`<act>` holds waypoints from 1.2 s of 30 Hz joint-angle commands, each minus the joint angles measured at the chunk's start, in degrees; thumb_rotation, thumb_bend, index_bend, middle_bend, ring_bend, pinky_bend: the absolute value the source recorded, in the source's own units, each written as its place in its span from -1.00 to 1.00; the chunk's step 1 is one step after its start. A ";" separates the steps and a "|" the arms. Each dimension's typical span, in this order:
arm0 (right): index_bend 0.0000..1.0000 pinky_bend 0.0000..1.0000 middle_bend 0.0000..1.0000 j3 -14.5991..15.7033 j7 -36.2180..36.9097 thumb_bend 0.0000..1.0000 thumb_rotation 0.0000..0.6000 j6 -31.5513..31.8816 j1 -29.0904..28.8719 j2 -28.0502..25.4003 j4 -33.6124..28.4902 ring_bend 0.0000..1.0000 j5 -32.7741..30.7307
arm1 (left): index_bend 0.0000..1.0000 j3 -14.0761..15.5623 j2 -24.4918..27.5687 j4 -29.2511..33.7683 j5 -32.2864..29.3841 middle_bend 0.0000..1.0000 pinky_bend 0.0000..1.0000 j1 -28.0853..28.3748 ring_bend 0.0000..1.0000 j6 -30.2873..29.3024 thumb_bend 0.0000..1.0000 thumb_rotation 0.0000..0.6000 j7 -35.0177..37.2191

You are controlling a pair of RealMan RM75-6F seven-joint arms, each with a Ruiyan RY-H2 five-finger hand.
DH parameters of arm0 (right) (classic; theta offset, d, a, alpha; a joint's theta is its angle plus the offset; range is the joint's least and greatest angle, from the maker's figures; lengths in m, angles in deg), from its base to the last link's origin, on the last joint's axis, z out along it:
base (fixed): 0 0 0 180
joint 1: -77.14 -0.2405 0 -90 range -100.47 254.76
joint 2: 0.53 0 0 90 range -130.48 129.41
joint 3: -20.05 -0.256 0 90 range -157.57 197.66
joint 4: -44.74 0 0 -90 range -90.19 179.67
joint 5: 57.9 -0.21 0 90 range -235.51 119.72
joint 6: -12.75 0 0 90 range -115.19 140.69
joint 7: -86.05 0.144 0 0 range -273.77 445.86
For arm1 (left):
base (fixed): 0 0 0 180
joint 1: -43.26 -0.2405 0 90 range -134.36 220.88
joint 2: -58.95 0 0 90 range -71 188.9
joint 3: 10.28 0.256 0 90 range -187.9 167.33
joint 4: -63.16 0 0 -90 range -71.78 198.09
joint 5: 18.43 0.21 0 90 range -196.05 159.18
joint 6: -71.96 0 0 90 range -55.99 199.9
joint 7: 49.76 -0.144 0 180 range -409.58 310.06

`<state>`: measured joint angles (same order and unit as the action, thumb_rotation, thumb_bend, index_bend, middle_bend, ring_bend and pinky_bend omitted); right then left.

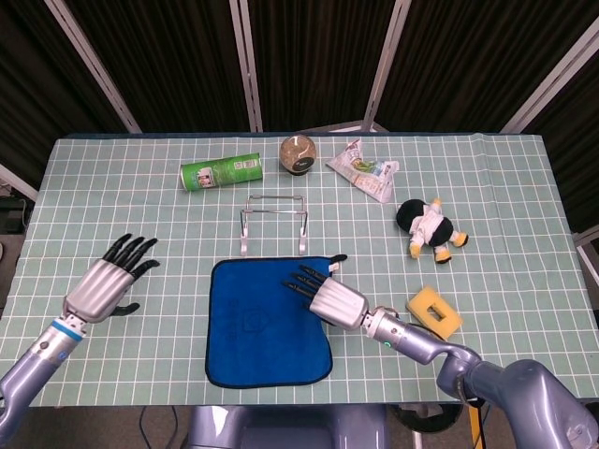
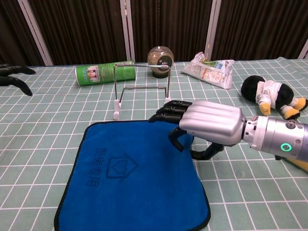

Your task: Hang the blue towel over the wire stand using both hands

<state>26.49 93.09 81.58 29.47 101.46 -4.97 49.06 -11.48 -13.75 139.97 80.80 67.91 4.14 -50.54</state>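
Observation:
The blue towel point(image 1: 267, 323) point(image 2: 130, 178) lies flat near the table's front edge. Just behind it stands the wire stand point(image 1: 273, 221) point(image 2: 142, 89), bare. My right hand point(image 1: 328, 296) point(image 2: 207, 123) hovers over the towel's far right corner. Its fingers stretch toward the stand, one finger bends down to the cloth, and the thumb curls at the towel's right edge. The cloth is not lifted. My left hand point(image 1: 110, 280) is open over the table, well left of the towel. Only its dark fingertips point(image 2: 13, 77) show in the chest view.
Along the back lie a green can point(image 1: 221, 173) on its side, a round glass jar point(image 1: 299, 154) and a snack bag point(image 1: 363, 169). A plush penguin point(image 1: 429, 228) and a yellow sponge point(image 1: 434, 311) lie to the right of my right hand.

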 commanded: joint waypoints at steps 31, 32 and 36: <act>0.29 -1.00 -0.90 -1.10 -1.67 -0.10 1.00 -0.38 0.79 -2.69 -5.48 -1.00 -2.73 | -0.27 6.25 -20.25 -19.35 5.33 -1.00 -1.00 10.49 -1.00 1.49 -0.83 1.00 8.68; 0.29 -1.00 -0.90 -1.05 -1.53 -0.10 1.00 -0.33 0.88 -2.73 -5.42 -1.00 -2.76 | -0.27 6.28 -20.51 -19.57 5.15 -1.00 -1.00 10.55 -1.00 1.55 -0.83 1.00 8.73; 0.29 -1.00 -0.90 -0.69 -1.23 -0.11 1.00 0.04 1.35 -2.65 -4.89 -1.00 -2.67 | -0.26 6.30 -22.19 -21.05 4.28 -1.00 -1.00 10.98 -1.00 2.06 -0.83 1.00 9.60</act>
<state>25.77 91.83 81.58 30.79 98.79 -9.88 46.36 -5.22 -35.37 119.52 85.39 78.69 6.03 -41.25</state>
